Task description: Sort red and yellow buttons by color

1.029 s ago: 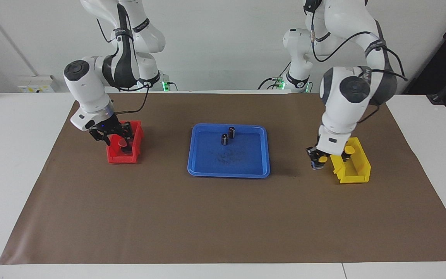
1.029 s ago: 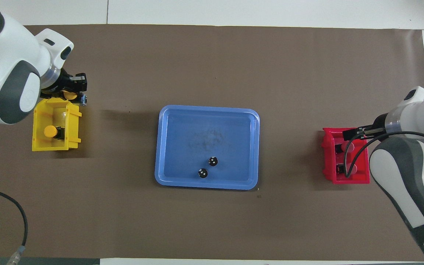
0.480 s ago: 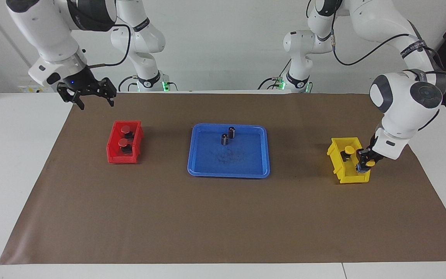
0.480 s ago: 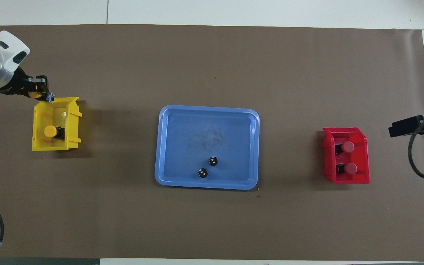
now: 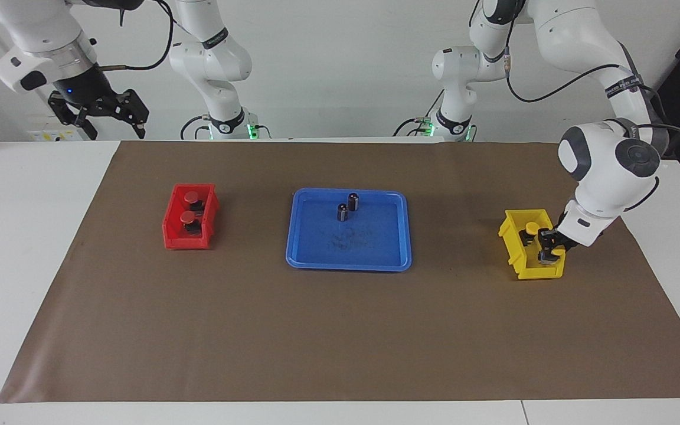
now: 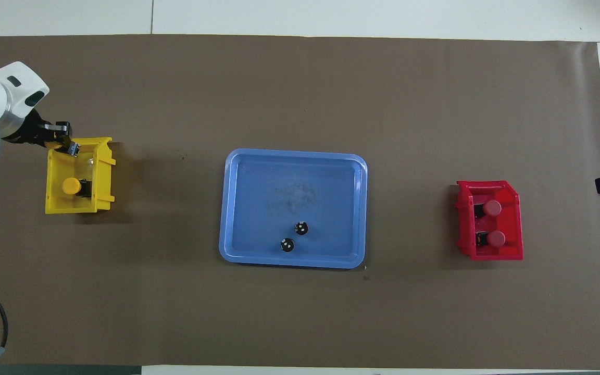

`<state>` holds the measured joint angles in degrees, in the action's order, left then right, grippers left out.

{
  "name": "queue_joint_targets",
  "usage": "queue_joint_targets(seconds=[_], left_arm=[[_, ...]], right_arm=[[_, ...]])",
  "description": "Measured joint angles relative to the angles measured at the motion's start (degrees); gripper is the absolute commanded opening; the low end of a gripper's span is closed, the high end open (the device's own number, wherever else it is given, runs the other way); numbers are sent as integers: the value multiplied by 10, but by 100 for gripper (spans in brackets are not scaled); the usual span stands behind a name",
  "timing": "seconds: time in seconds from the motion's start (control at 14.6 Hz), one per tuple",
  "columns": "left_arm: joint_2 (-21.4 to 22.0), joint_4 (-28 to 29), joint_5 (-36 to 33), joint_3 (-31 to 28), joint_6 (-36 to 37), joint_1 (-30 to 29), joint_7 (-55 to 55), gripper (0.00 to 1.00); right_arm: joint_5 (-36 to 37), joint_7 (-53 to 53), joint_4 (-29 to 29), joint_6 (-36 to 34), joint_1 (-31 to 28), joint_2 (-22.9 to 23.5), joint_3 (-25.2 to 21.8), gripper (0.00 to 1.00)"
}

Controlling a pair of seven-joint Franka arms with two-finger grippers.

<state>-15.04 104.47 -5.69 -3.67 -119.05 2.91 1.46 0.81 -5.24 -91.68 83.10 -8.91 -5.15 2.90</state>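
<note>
Two white arms are standing over the white table (image 5: 21,236), which is carrying a brown paper sheet (image 5: 340,342) across most of both views.

The right arm is waiting high in the upper left of the facing view. Its right gripper (image 5: 99,111) is hanging above the table's edge there, with its fingers spread wide and gripping nothing. In the overhead view only a dark tip of it is showing at the right edge.

The left arm is bending down at the right of the facing view. Its left gripper (image 5: 551,247) is reaching over the lower end of the yellow bin (image 5: 530,271).

A blue tray (image 5: 349,264) is lying in the middle of the frame, well apart from both bins. The red bin (image 5: 170,237) is sitting at centre left of the facing view and the yellow bin at centre right, both on the paper.

The upper red button (image 5: 192,196) and the lower red button (image 5: 187,218) are resting in the red bin, one just beside the other, caps up.

The loose yellow button (image 5: 530,227) is lying in the upper half of the yellow bin. The held yellow button (image 5: 556,252) is sitting between the left gripper's fingers, which are closing on it high above the bin's lower end. It is not touching the bin floor.

The two dark cylinders (image 5: 353,200) are standing upright near each other in the upper part of the tray.
</note>
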Motion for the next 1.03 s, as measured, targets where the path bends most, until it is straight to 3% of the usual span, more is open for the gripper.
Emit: queue_joint_targets(seconds=[0.34,0.55,0.62,0.69,0.75,0.82,1.03], left_arm=[[6,32,8,2,-39,0,-2,2],[6,58,8,2,-72,0,-2,2],[6,68,8,2,-83,0,-2,14],[7,74,8,2,-88,0,-2,44],[8,75,8,2,-89,-1,-2,62],[10,75,8,2,-89,-1,-2,74],[14,69,8,3,-74,-1,-2,83]], right_arm=[[0,12,3,-2,3,3,-1,100],[1,12,3,-3,38,7,-42,100],[1,12,3,-3,44,7,-49,100],[1,12,3,-4,47,8,-50,100],[1,12,3,-4,48,8,-50,100],[1,12,3,-4,49,8,-50,100],[10,12,4,-4,49,9,-50,100]])
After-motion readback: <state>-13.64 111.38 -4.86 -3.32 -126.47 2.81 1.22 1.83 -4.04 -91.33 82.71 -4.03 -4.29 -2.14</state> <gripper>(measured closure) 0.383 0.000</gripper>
